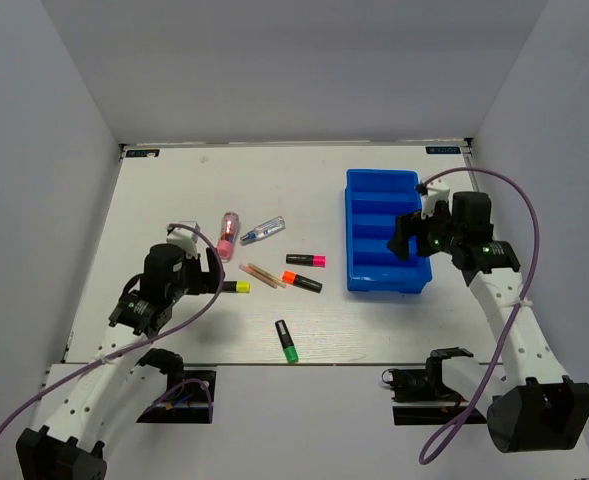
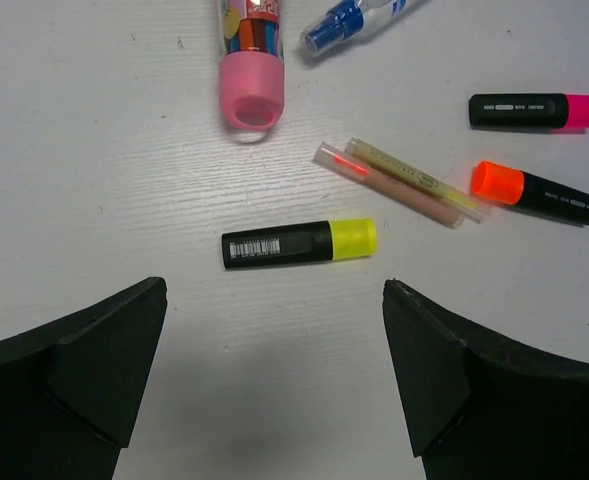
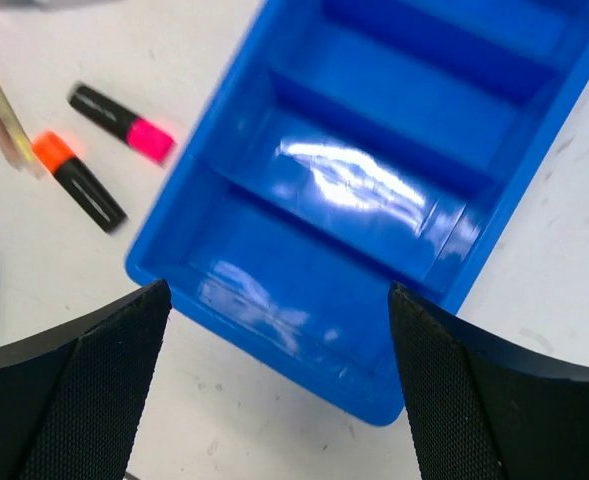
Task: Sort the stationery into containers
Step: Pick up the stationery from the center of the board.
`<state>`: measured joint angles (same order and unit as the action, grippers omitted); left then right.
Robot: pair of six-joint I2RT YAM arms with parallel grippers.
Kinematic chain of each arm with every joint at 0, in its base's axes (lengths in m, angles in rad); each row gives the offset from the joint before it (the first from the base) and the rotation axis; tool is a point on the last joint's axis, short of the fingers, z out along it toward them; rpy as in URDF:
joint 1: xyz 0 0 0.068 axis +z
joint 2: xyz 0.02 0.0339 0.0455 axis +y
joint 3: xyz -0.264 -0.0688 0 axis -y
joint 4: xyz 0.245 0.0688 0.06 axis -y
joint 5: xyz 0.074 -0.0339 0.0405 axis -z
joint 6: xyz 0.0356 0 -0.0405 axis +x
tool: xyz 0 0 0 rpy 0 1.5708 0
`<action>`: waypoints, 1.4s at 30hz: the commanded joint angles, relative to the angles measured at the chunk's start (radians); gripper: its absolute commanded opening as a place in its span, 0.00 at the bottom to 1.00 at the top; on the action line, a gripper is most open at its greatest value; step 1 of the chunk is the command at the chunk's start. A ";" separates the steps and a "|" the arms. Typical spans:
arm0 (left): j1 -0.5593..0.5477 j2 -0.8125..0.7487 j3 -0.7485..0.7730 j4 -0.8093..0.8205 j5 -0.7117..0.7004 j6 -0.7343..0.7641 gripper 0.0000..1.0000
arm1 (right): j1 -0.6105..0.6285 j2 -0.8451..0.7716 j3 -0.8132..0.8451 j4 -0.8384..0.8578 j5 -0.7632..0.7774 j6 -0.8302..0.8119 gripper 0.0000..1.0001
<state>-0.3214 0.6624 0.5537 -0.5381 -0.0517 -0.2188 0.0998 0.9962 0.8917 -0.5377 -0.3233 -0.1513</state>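
The blue bin (image 1: 384, 232) sits at the right, and its visible compartments (image 3: 374, 100) are empty. My right gripper (image 1: 414, 238) is open and empty, hovering over the bin. My left gripper (image 1: 210, 272) is open and empty well above the table (image 2: 274, 370), with the yellow-capped highlighter (image 2: 299, 243) a little ahead of its fingertips. Beyond it lie the pink tube (image 2: 251, 60), the clear-blue pen (image 2: 359, 20), two tan sticks (image 2: 404, 182), the orange-capped highlighter (image 2: 534, 190) and the pink-capped highlighter (image 2: 536, 110). The green-capped highlighter (image 1: 287, 341) lies near the front edge.
White walls enclose the table on the left, back and right. The table's front edge (image 1: 304, 362) runs just above the arm bases. Purple cables loop off both arms.
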 commanded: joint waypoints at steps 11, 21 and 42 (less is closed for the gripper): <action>0.010 0.138 0.120 0.030 -0.022 -0.008 0.26 | -0.003 -0.008 0.006 0.016 -0.114 -0.143 0.23; 0.036 0.583 0.423 -0.056 -0.063 -0.041 0.99 | 0.001 -0.034 -0.039 0.044 -0.131 -0.085 0.90; 0.048 1.267 0.809 0.004 -0.154 0.058 0.72 | 0.003 -0.051 -0.031 0.012 -0.117 -0.090 0.90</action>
<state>-0.2783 1.9327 1.3373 -0.5423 -0.1616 -0.1787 0.1013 0.9672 0.8654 -0.5362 -0.4438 -0.2417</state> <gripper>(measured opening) 0.730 0.897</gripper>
